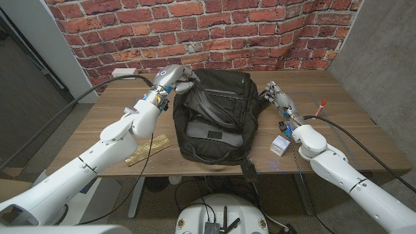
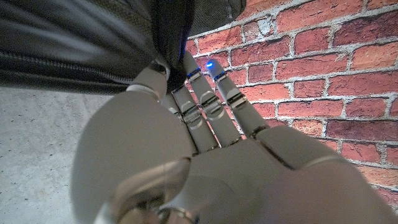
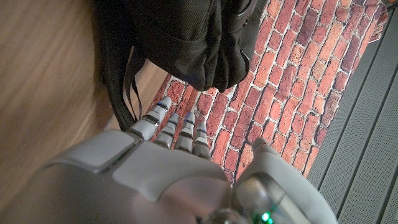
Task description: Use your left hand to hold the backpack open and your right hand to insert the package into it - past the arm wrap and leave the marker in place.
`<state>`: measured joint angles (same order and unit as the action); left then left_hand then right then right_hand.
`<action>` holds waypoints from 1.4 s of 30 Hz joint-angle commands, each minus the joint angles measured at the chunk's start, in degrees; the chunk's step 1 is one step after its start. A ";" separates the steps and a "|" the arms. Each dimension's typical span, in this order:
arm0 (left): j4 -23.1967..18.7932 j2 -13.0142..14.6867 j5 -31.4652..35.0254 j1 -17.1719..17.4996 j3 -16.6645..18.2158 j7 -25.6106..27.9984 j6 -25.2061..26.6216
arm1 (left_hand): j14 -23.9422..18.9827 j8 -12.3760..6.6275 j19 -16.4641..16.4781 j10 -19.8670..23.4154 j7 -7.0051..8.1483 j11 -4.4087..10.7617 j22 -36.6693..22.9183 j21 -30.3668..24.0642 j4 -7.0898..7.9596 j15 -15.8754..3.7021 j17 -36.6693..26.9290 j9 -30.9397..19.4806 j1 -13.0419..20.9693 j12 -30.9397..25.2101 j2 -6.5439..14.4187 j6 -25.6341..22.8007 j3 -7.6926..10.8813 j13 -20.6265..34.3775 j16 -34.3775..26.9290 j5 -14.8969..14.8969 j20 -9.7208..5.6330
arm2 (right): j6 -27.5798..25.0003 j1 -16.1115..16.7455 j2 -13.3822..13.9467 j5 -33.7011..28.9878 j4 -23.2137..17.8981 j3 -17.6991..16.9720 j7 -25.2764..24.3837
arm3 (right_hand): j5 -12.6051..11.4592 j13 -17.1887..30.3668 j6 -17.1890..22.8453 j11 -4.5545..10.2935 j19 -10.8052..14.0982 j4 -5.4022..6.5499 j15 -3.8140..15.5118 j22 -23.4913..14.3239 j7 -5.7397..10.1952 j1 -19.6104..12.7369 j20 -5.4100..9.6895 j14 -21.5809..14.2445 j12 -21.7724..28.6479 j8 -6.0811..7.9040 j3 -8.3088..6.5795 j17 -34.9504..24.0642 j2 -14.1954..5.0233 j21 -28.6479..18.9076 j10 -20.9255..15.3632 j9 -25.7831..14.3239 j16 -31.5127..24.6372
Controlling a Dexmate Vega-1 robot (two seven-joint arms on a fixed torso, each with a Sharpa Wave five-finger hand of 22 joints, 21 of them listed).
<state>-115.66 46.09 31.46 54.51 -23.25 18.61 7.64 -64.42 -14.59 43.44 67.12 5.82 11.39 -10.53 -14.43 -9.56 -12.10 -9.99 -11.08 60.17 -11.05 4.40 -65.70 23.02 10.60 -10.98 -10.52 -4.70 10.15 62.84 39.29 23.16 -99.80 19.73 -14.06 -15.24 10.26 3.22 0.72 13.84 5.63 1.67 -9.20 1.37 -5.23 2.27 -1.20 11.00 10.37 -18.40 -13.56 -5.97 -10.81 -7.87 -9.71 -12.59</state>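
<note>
Head view, items listed from your near desk edge outward.

1. Gold package: lies flat at the near edge on your left side, under your left forearm and just beside the backpack. Neither robot hand touches it.

2. Small white box: sits near the front on your right, close under your right wrist. What it is cannot be told.

3. Black backpack: lies mid-desk, top opening toward you, with grey straps and what may be the arm wrap bunched at its opening; too tangled to separate.

4. Red marker: lies on your right, well apart from the backpack and beyond your right forearm.

5. Right robot hand: hovers beside the backpack's right flank with its fingers apart and nothing in them; the right wrist view shows a dangling strap just past the fingertips.

6. Left robot hand: sits at the backpack's far left corner. The left wrist view shows its fingers pinching the black fabric by the zipper.

Handling note: you likely need a firm hold on the upper lip first, lifted enough to gape the opening. The package lies across from your right robot hand, so plan that reach around the bag's near side, clear of the marker.
</note>
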 commanded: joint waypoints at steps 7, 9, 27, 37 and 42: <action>-0.45 -2.38 -5.37 -2.48 0.63 -0.58 4.30 | -0.91 -0.29 0.72 1.27 -0.35 0.19 -0.22 0.07 -0.29 -1.68 -0.30 -0.25 0.18 -0.27 0.40 -0.15 0.41 0.01 -0.31 0.07 -7.14 | -8.60 8.95 4.19 -9.00 -13.57 -2.67 -10.05 | 0.22 0.28 1.24 -0.20 1.13 -1.25 -0.23 -0.31 0.59 -1.04 0.79 -1.37 0.35 0.60 -0.05 0.08 0.30 -0.40 -1.05 -0.25 -0.40; -0.15 -2.25 -5.81 -2.87 0.50 -0.51 3.87 | -0.94 -0.28 0.78 1.08 -0.39 0.20 -0.22 0.06 -0.29 -1.66 -0.28 -0.25 0.18 -0.16 0.36 -0.16 0.42 0.01 -0.28 0.07 -7.15 | -8.97 9.25 4.27 -9.29 -14.10 -2.76 -10.02 | 0.29 0.30 1.80 -0.29 1.42 -1.57 -0.25 -0.32 0.93 -1.28 0.68 -1.68 0.48 0.77 -0.10 0.13 0.43 -0.44 -1.49 -0.25 -0.48; 2.94 -2.48 -11.31 -5.61 0.33 -0.80 1.67 | -2.24 -0.22 1.28 2.12 -1.00 -0.06 -0.25 -0.03 -0.24 -1.65 -0.37 -0.31 0.24 -0.37 0.56 -0.27 0.59 -0.01 -0.56 0.04 -7.16 | -23.10 13.64 6.66 -20.74 -25.20 -1.52 -15.35 | 1.20 0.49 6.83 -0.71 4.03 -5.30 0.04 -0.33 1.03 -4.16 0.47 -5.26 1.31 1.68 -0.34 0.39 1.51 -0.68 -5.13 -0.43 -1.58; 5.75 -2.58 -14.55 -6.93 0.20 -0.88 -1.60 | -3.00 -0.21 1.69 2.42 -1.17 -0.02 -0.26 -0.14 -0.39 -1.66 -0.37 -0.33 0.45 -0.34 0.42 -0.42 0.64 -0.04 -0.68 0.04 -7.17 | -30.64 16.40 8.27 -24.47 -31.04 -1.86 -15.99 | 1.61 0.60 7.56 -0.53 4.63 -7.25 0.00 -0.32 0.62 -5.75 0.22 -6.15 1.35 1.68 -0.42 0.61 2.74 -0.57 -5.91 -0.50 -1.66; 6.31 -2.81 -15.70 -7.37 0.09 -1.08 -1.82 | -3.25 -0.20 1.82 2.44 -1.22 0.08 -0.27 -0.18 -0.41 -1.66 -0.37 -0.35 0.53 -0.29 0.41 -0.44 0.67 -0.05 -0.70 0.04 -7.17 | -34.24 17.60 9.37 -25.49 -33.42 -2.32 -15.49 | 1.95 0.71 8.27 -0.62 4.80 -8.88 -0.10 -0.31 0.34 -7.25 0.15 -6.65 1.38 1.80 -0.63 0.76 3.50 -0.41 -6.43 -0.60 -1.64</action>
<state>-111.35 43.69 18.91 48.32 -23.00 17.60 7.55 -66.99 -14.64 44.56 68.57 4.91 10.77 -10.52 -14.43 -9.90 -13.22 -10.31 -11.35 60.13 -11.07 4.30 -66.00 23.33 10.23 -11.47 -10.34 -4.80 -15.95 77.52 46.62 1.33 -127.18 18.02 -29.34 -13.51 10.82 10.93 0.12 18.02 -2.64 1.58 -9.20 1.72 -11.56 2.36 -7.21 11.96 11.93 -18.84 -12.76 -2.66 -11.31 -13.68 -10.02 -14.01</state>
